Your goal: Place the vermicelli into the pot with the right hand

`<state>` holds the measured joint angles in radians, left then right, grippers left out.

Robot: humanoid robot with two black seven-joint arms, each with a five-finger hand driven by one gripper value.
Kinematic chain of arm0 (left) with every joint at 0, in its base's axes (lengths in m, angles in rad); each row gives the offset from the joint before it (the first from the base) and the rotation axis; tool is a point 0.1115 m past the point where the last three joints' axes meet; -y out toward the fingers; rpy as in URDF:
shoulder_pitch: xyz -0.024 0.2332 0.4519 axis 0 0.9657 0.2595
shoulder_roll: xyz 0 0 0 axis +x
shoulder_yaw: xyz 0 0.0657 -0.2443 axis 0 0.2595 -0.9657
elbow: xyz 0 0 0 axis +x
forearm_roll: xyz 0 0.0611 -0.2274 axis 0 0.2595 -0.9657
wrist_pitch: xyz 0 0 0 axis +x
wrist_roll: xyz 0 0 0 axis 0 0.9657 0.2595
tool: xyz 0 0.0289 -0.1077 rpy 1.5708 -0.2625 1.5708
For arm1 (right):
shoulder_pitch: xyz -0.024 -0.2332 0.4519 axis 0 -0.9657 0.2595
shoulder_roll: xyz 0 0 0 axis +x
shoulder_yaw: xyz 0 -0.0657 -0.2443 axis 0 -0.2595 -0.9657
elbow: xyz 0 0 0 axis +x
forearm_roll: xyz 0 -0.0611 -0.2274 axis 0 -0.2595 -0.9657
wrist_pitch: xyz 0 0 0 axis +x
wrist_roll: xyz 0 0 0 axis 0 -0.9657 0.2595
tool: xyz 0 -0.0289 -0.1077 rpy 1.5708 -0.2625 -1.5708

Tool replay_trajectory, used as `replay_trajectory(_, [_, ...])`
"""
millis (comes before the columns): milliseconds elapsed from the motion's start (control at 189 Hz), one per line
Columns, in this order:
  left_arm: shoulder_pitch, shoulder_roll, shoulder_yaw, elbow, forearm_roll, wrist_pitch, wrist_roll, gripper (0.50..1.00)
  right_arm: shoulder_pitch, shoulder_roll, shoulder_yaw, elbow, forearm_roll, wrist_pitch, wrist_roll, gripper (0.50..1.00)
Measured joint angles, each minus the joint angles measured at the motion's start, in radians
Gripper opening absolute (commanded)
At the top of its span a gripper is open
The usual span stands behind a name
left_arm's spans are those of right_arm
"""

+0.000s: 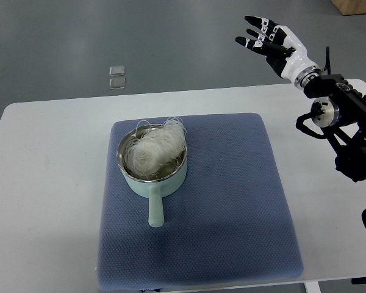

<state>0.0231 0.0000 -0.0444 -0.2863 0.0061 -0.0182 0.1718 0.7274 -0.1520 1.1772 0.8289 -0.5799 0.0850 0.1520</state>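
Vermicelli (pixel 155 151) sits heaped in the pot (pixel 151 180), apparently delivered; right hand (pixel 269 41) hangs well clear, fingers spread, holding nothing

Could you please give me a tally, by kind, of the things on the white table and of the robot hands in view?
Blue quilted fabric mat: 1
Pale green pot with a steel rim and a straight handle: 1
Bundle of white vermicelli, lying in the pot: 1
White and black robot right hand, fingers spread, holding nothing: 1
Total: 4
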Motion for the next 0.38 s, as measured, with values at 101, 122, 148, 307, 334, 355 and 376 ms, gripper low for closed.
replay_trajectory(101, [0.000,0.000,0.000,0.000,0.000,0.000,0.000,1.000,-0.050,0.026,0.055,-0.001,0.082,0.000,0.034,0.926])
replay_trajectory(122, [0.000,0.000,0.001,0.000,0.000,0.000,0.000,1.000,-0.057,0.028,0.058,-0.001,0.102,0.001,0.042,0.926])
replay_trajectory(148, [0.000,0.000,0.001,-0.001,0.000,0.000,0.001,1.000,-0.065,0.029,0.061,-0.001,0.127,0.002,0.052,0.926])
replay_trajectory(307, [0.000,0.000,0.001,-0.002,0.000,0.000,0.001,1.000,-0.099,0.032,0.064,-0.005,0.227,0.007,0.125,0.926])
replay_trajectory(334, [0.000,0.000,0.001,-0.002,0.000,0.000,0.001,1.000,-0.101,0.032,0.064,-0.007,0.231,0.007,0.131,0.926])
replay_trajectory(355, [0.000,0.000,0.001,-0.002,0.000,0.000,0.001,1.000,-0.103,0.032,0.064,-0.009,0.233,0.008,0.135,0.928])
replay_trajectory(376, [0.000,0.000,0.002,-0.002,0.000,0.000,0.001,1.000,-0.104,0.032,0.064,-0.011,0.234,0.008,0.138,0.928])
